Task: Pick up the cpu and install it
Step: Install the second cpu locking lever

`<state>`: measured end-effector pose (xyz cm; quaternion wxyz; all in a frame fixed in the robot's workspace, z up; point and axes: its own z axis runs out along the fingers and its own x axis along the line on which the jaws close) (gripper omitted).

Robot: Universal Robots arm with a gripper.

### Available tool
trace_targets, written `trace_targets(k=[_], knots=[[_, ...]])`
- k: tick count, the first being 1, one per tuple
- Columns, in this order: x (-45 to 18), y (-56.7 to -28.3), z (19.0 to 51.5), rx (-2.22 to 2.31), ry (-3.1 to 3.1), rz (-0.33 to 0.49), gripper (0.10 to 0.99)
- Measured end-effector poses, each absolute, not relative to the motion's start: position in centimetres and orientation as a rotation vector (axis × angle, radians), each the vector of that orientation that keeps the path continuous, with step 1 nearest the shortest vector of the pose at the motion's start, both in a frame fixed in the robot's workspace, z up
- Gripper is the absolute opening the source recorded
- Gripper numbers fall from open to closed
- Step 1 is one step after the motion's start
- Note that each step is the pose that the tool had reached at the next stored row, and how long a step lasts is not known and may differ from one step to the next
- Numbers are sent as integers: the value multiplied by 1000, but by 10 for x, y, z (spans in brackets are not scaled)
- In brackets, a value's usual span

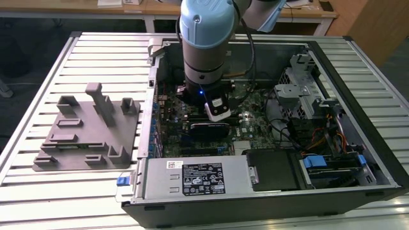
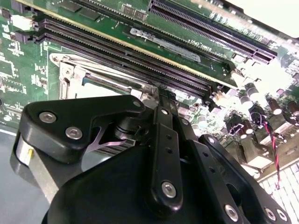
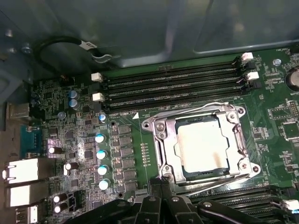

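The gripper (image 3: pixel 161 184) had its jaws pressed together, holding nothing. Just beyond their tips the cpu (image 3: pixel 203 145) lay flat in the metal socket frame (image 3: pixel 159 128), no print legible on its top. Farther off ran the memory slots (image 3: pixel 173 86). The arm (image 1: pixel 204 43) reached down into the open computer case (image 1: pixel 357 86), with the grey plastic tray (image 1: pixel 76 134) well apart.

Dim case interior; glare whitens the cpu (image 3: pixel 203 145) lid; foreground linkage blurred.
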<state>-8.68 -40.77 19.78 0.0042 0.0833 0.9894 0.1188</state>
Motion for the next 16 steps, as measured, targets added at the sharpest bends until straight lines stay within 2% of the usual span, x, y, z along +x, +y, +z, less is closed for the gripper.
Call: trace_targets(k=[16], knots=[[-84, -410, 214, 261, 3100, 371, 106]])
